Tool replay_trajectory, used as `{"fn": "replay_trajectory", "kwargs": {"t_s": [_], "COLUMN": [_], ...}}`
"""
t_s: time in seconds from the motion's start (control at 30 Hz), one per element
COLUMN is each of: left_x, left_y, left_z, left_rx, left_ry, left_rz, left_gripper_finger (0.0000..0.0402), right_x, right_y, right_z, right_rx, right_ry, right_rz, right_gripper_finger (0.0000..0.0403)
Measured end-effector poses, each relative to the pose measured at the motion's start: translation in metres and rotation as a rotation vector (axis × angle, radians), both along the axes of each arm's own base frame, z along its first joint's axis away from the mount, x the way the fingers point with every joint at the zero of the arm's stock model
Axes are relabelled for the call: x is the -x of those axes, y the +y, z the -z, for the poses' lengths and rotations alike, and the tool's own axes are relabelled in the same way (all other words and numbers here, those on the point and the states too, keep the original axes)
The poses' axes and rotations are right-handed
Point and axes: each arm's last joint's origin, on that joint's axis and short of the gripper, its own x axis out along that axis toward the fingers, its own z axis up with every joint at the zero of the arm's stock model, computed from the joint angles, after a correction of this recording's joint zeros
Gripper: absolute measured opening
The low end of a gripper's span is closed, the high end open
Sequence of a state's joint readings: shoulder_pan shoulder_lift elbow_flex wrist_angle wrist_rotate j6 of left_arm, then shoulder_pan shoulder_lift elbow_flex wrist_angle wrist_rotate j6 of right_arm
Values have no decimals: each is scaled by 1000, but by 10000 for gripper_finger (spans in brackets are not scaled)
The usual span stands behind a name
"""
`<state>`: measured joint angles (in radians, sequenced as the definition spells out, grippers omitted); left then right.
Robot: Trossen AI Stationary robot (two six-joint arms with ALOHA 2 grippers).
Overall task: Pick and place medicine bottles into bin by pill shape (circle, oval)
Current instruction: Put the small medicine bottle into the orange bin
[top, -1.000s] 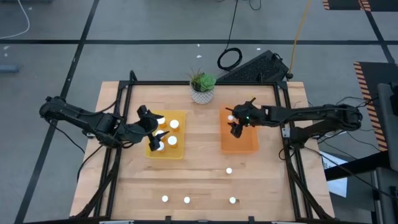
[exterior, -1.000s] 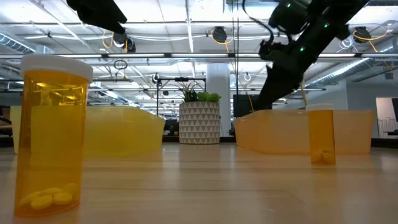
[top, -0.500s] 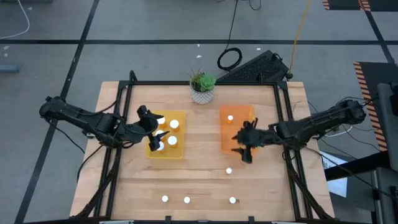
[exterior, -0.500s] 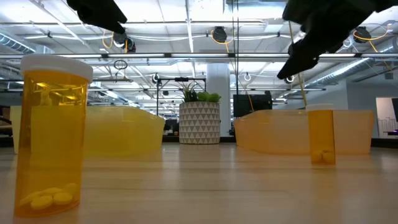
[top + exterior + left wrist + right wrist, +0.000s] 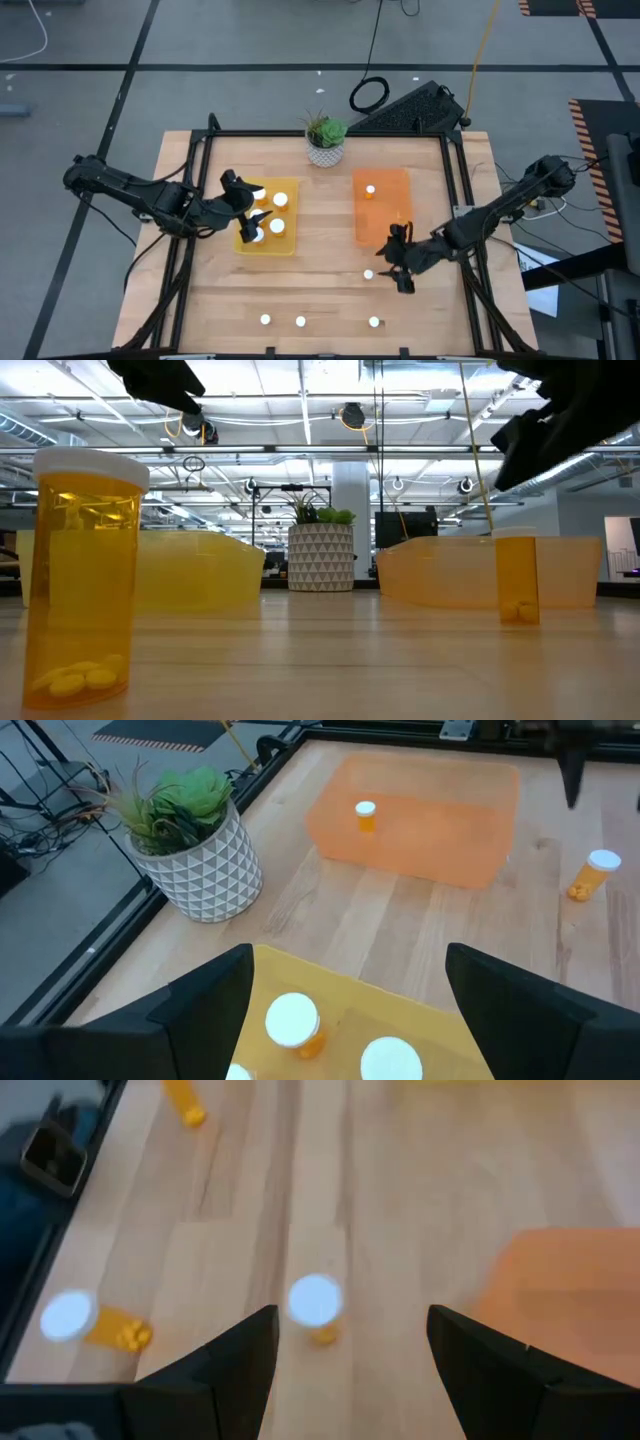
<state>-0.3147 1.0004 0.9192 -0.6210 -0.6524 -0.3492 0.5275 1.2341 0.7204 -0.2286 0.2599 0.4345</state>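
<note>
Our right gripper [image 5: 398, 264] hovers with fingers apart over a white-capped orange medicine bottle [image 5: 368, 274] standing on the light wooden table [image 5: 320, 260], just off the near edge of the orange plastic bin [image 5: 384, 208]. Our left gripper [image 5: 247, 207], fingers also spread, hangs over the yellow plastic bin [image 5: 268, 243] and its bottles. Three more bottles [image 5: 300, 321] stand along the table's near edge.

A large orange-tinted medicine bottle with a white cap [image 5: 84, 575] stands upright on the wooden desk [image 5: 330, 660], yellow pills at its bottom; a smaller one [image 5: 517, 577] stands farther back.
</note>
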Motion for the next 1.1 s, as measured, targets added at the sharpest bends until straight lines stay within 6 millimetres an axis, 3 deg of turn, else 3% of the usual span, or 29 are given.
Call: {"fn": "replay_trajectory", "kwargs": {"t_s": [0.93,1.1], "left_x": [-18,-18], "left_y": [-7,-7], "left_z": [4,4], "left_rx": [2,-2], "left_ry": [-19,-14], "left_rz": [70,72], "left_gripper_finger": [335,335], "right_x": [-31,-32], "right_y": [20,20], "right_z": [45,45], "right_rx": [33,41], "right_ry": [16,4], "right_rz": [-69,-77], "right_gripper_finger": [250,225]}}
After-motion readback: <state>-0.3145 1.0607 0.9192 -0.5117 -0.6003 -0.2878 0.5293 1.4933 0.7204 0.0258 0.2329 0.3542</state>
